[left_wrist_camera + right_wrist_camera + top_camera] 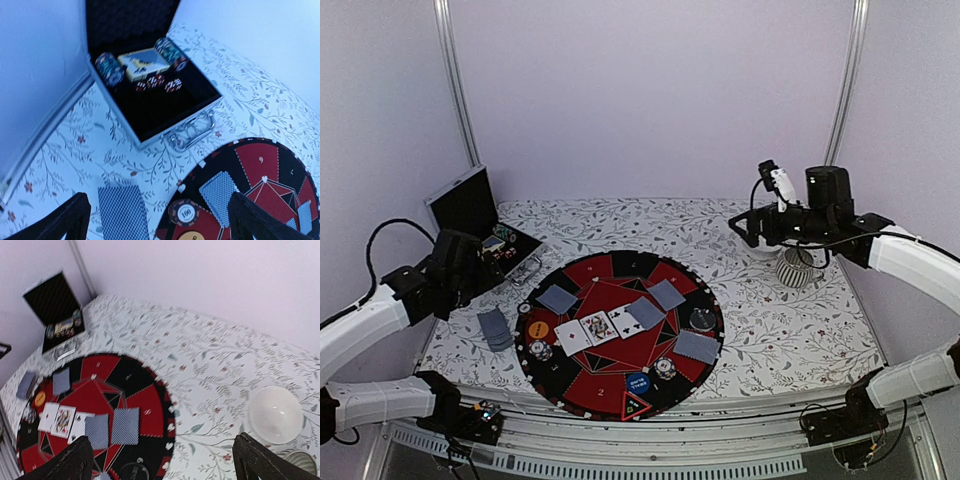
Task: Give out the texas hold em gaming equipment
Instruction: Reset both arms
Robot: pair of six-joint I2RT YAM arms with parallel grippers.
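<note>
Hovering above the left side of the table, the left gripper (pixel 159 202) has its fingers (pixel 65 220) spread wide with nothing between them. Below it a stacked deck (pixel 122 210) of grey-blue-backed cards lies on the floral tablecloth (pixel 75 150), just beside the round red-and-black poker mat (pixel 272 165). Farther back stands an open black case (pixel 165 107) holding two chip rolls (pixel 109 67), a boxed pack and a few dice (pixel 157 82).

The right gripper (pixel 162 442) hangs high over the far right of the table, its jaws equally wide apart and empty. Beneath it are a white bowl (pixel 276 414) and, near that, a ribbed grey cup (pixel 795 268).

On the mat, three face-up cards (pixel 597 327) lie side by side at the centre, with a face-down card (pixel 647 313) touching their right end. Three more face-down ones sit apart towards the rim: a far-left card (pixel 557 298), a far-right card (pixel 667 294) and a right-side card (pixel 696 346).

An orange button (pixel 537 329) rests at the left rim with a poker chip (pixel 541 350) just beside it. A second chip (pixel 665 367) lies nearer the front, and a dark disc (pixel 702 319) sits at the right rim. A blue button (pixel 638 383) and a black-red triangle marker (pixel 634 405) lie close together at the near edge.
</note>
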